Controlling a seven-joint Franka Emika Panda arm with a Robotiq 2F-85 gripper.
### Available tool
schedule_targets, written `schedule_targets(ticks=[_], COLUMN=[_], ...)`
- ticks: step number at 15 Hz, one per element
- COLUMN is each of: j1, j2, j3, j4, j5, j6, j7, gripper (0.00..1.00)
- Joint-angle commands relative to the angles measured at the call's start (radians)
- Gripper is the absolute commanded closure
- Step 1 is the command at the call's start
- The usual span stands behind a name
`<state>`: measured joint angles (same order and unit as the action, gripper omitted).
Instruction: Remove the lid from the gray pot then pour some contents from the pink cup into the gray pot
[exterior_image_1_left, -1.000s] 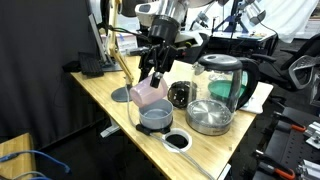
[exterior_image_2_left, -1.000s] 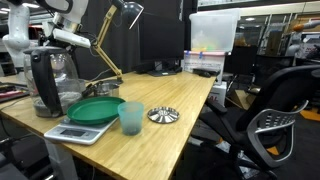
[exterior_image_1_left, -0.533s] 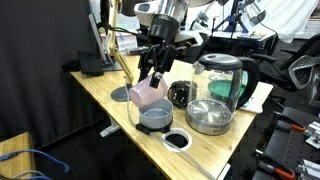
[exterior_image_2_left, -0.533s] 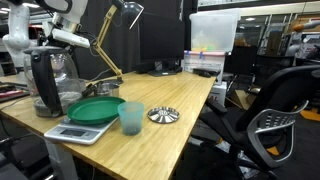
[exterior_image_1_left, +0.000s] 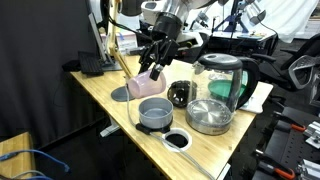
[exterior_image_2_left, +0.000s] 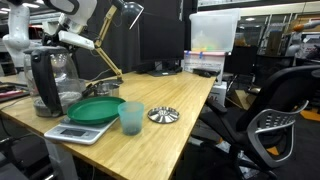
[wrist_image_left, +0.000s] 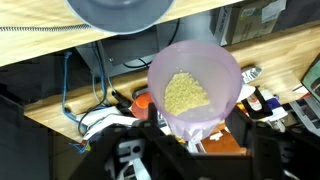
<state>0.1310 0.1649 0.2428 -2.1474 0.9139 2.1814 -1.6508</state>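
Observation:
My gripper (exterior_image_1_left: 154, 66) is shut on the pink cup (exterior_image_1_left: 147, 84), held tilted in the air just above and behind the gray pot (exterior_image_1_left: 155, 113), which stands open on the wooden table. The dark lid (exterior_image_1_left: 179, 95) lies on the table beside the pot. In the wrist view the pink cup (wrist_image_left: 195, 85) sits between the fingers of the gripper (wrist_image_left: 195, 122), with yellowish grains inside it. The rim of the gray pot (wrist_image_left: 120, 10) shows at the top edge of that view.
A glass kettle (exterior_image_1_left: 225, 80) and a white-rimmed black disc (exterior_image_1_left: 177, 140) crowd the table near the pot. A brass lamp arm (exterior_image_1_left: 116, 48) rises behind. A green plate (exterior_image_2_left: 97, 108), a teal cup (exterior_image_2_left: 130, 118) and a scale (exterior_image_2_left: 70, 131) are also here.
The gripper has barely moved the pink cup above the gray pot's rim. Nothing else moved.

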Motion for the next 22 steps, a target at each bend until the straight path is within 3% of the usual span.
schedule_targets(ticks=[1,10,22], j1=[-0.021,-0.041,-0.056], j2=[0.015,0.137,0.267], j3=[-0.032,-0.072,-0.075], j4=[0.014,0.097,0.261], j5=[0.053,0.047,0.034], j6=[-0.089,-0.255,-0.363], j7=[-0.062,-0.068,-0.044], gripper=[0.57,0.57,0.57])
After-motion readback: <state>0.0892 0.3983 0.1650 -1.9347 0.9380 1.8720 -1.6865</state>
